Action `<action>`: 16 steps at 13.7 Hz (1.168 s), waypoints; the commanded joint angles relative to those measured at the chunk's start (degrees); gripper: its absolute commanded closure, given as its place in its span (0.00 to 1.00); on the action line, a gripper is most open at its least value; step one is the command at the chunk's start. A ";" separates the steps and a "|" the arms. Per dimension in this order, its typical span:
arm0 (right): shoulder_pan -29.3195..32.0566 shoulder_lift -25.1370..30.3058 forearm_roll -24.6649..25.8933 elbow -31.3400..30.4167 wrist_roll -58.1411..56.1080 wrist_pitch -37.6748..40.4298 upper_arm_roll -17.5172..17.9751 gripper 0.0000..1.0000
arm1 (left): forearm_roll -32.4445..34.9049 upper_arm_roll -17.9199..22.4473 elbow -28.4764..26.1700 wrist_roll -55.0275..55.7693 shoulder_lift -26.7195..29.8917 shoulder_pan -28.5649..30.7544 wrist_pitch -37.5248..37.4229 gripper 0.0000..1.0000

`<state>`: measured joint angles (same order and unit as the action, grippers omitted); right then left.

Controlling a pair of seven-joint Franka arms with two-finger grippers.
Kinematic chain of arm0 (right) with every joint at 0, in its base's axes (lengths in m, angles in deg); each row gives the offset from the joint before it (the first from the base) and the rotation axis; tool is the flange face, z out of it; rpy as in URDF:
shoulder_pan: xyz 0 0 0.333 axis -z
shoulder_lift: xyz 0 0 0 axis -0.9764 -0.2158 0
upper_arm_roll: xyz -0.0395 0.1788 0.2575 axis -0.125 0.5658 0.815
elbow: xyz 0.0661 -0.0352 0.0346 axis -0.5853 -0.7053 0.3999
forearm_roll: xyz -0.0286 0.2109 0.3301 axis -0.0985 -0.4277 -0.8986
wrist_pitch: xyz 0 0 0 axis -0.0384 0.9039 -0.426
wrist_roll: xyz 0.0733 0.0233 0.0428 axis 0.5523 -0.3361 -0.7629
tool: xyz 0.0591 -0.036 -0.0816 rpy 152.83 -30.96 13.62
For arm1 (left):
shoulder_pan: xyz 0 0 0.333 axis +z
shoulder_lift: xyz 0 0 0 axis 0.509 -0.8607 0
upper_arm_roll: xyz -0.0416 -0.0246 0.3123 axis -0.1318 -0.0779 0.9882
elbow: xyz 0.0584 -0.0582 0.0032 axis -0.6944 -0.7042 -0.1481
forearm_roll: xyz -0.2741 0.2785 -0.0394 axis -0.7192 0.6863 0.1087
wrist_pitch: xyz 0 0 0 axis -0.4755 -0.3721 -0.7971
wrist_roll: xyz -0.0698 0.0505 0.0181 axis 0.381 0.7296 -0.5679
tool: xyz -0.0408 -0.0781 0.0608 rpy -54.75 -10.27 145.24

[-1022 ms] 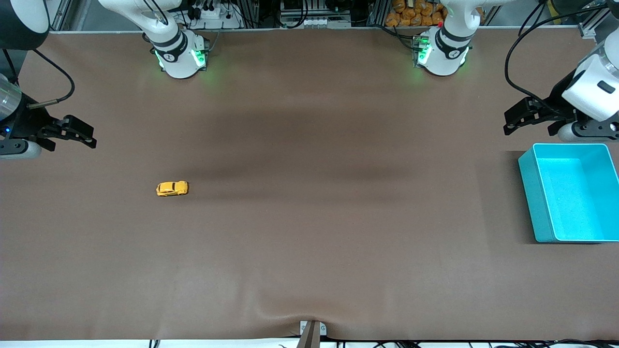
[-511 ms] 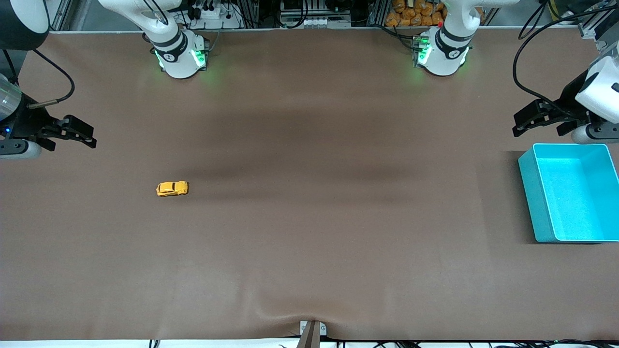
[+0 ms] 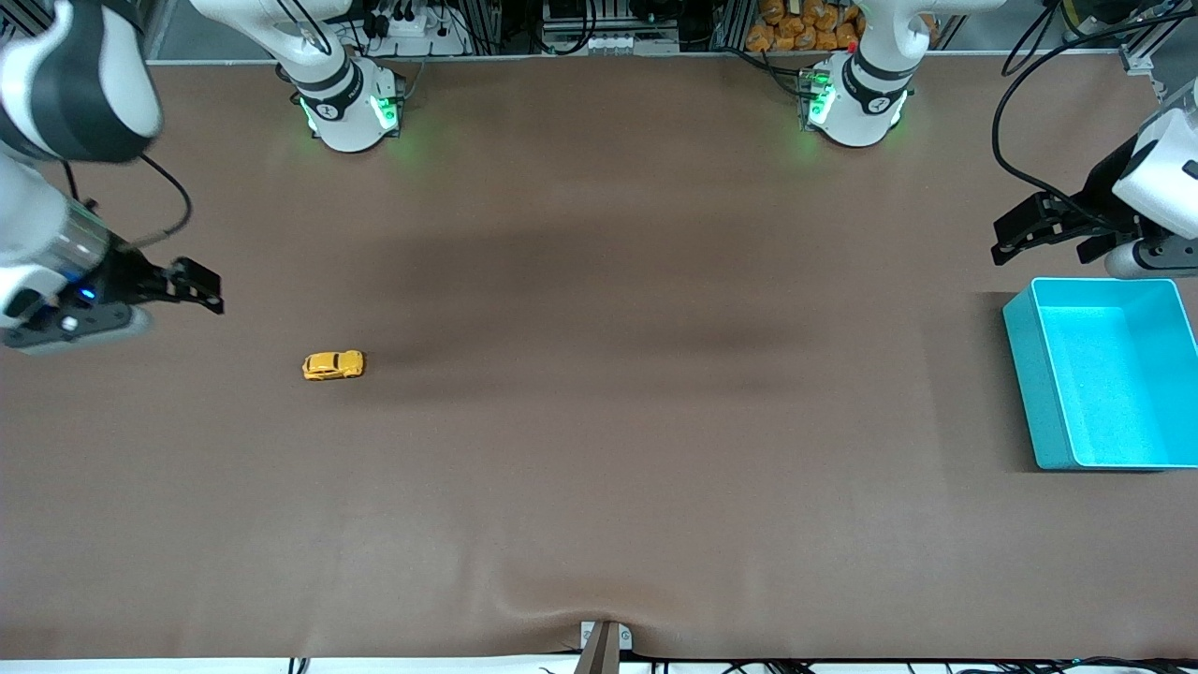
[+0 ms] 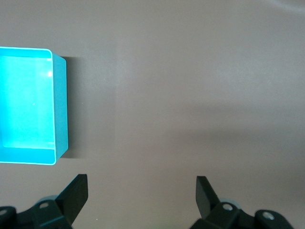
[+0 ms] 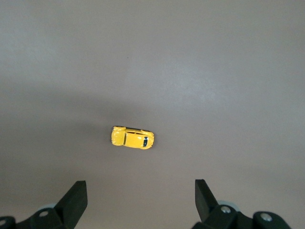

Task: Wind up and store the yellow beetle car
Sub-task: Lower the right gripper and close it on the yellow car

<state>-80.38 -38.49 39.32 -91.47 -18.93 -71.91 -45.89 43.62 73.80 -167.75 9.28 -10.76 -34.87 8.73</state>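
— What are you seeing from the high camera across the table?

— The yellow beetle car (image 3: pixel 333 365) is sitting on its wheels on the brown table (image 3: pixel 599 421), toward the right arm's end, alone on the bare mat. The right gripper (image 3: pixel 198 288) is hanging in the air over the table near that end, not over the car, with nothing between its fingers. The turquoise bin (image 3: pixel 1020 374) is lying at the left arm's end, well apart from the car. The left gripper (image 3: pixel 1013 236) is hovering over the table just beside the bin's edge that is farther from the camera, and it is carrying nothing either.

— And the left wrist camera?

— It is looking straight down. The left gripper (image 4: pixel 142 191) is standing spread wide, both dark fingertips (image 4: pixel 76 191) showing with only bare table (image 4: pixel 190 95) between them. The turquoise bin (image 4: pixel 61 105) is showing off to one side, not under the fingers.

— The right wrist camera?

— Same story: the right gripper (image 5: pixel 140 193) is spread wide and holding nothing. The yellow beetle car (image 5: pixel 133 137) is lying on the table (image 5: pixel 214 71) ahead of the fingertips (image 5: pixel 76 193), apart from them, its length running along the gap.
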 commanded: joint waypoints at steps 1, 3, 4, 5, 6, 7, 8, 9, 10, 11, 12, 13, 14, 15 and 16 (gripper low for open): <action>-2.07 -2.10 1.82 -6.47 -3.53 -7.67 -0.12 0.00 | -1.08 0.42 -0.01 -0.68 0.28 -0.12 0.15 0.00; -2.17 -4.55 1.82 -11.57 -11.15 -15.58 -0.12 0.00 | -0.99 0.42 0.08 -0.68 0.28 -0.12 0.15 0.00; -1.99 -6.31 1.82 -12.98 -14.50 -18.40 -0.12 0.00 | -1.08 0.42 0.08 -0.68 0.28 -0.12 0.15 0.00; -1.99 -7.89 1.82 -13.87 -17.14 -20.60 -0.12 0.00 | -0.99 0.42 0.08 -0.68 0.28 -0.12 0.15 0.00; -1.99 -9.30 1.82 -14.83 -21.70 -22.28 -0.12 0.00 | -1.08 0.42 0.08 -0.68 0.28 -0.12 0.15 0.00; -2.08 -10.62 1.90 -15.19 -27.48 -24.65 -0.12 0.00 | -1.08 0.42 0.08 -0.68 0.28 -0.12 0.15 0.00; -1.90 -12.20 1.90 -15.11 -34.76 -25.71 -0.12 0.00 | -1.08 0.42 0.08 -0.68 0.28 -0.12 0.15 0.00; -1.81 -13.43 1.90 -15.11 -42.76 -26.25 -0.12 0.00 | -1.08 0.42 -0.01 -0.68 0.28 -0.04 0.15 0.00; -1.73 -14.23 1.90 -15.20 -48.66 -27.38 -0.12 0.00 | -1.08 0.42 -0.01 -0.76 0.28 -0.03 0.15 0.00; -1.64 -14.84 1.90 -15.20 -52.81 -27.65 -0.12 0.00 | -1.08 0.42 -0.01 -0.76 0.28 -0.03 0.15 0.00; -1.64 -15.28 1.90 -15.20 -55.55 -28.01 -0.12 0.00 | -1.08 0.42 -0.01 -0.68 0.28 -0.03 0.15 0.00; -1.81 -15.64 1.90 -15.20 -58.28 -28.44 -0.12 0.03 | -1.08 0.42 -0.01 -0.68 0.28 -0.03 0.15 0.00; -1.90 -16.77 1.82 -15.02 -61.44 -28.45 -0.12 0.08 | -1.08 0.42 0.08 -0.68 0.28 -0.12 0.15 0.00; -1.64 -18.00 1.82 -14.93 -63.56 -28.88 -0.12 0.12 | -1.08 0.42 0.08 -0.68 0.28 -0.04 0.15 0.00; -1.99 -18.80 1.90 -14.93 -65.58 -29.32 -0.12 0.20 | -1.08 0.42 -0.01 -0.68 0.28 -0.03 0.15 0.00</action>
<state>-82.24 -55.24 40.80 -106.76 -80.31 -99.99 -46.01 43.62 73.88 -167.77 9.22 -10.76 -34.87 8.73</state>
